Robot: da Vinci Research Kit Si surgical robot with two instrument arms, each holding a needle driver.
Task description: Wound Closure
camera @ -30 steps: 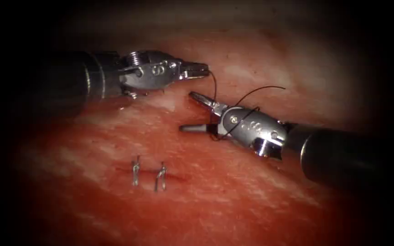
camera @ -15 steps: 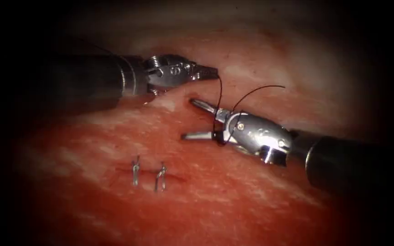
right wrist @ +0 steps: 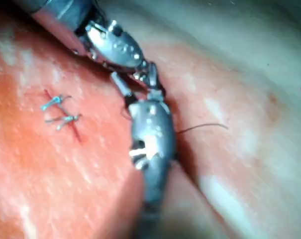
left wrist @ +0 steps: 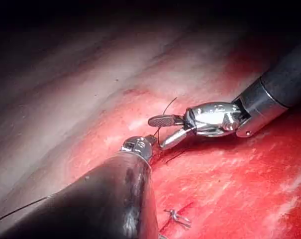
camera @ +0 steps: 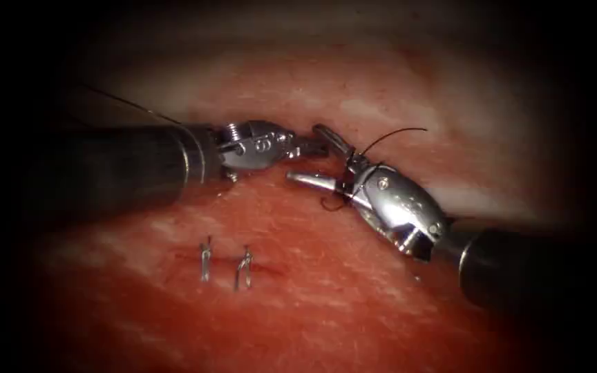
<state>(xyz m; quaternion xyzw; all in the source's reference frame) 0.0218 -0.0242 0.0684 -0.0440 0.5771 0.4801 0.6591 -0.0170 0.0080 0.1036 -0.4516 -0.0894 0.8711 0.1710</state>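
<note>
My left tool (camera: 314,146) comes in from the left, its jaws shut on the dark thread. Its tip lies between the open jaws of my right tool (camera: 303,153), which holds nothing. The thread (camera: 331,203) is looped around the right tool's neck, and a loose end (camera: 402,131) curls up to the right. The cut (camera: 226,263) lies below and left of both tools, crossed by two stitches (camera: 244,268). The left wrist view has the right tool (left wrist: 157,133) open just past the left tool's wrist (left wrist: 137,145). In the right wrist view the right tool's jaws straddle the left tool's tip (right wrist: 139,74).
A strand of thread (camera: 127,103) trails back over the left shaft (camera: 126,166). Pale fatty tissue (camera: 395,83) rises behind the tools. The tissue (camera: 354,304) around the cut is red. The stitches (right wrist: 58,102) lie to one side of the right tool's body (right wrist: 150,129).
The left tool moved right and down with the thread, in between the right tool's jaws. The right tool swung its open jaws up towards it, the thread loop still around its neck.
</note>
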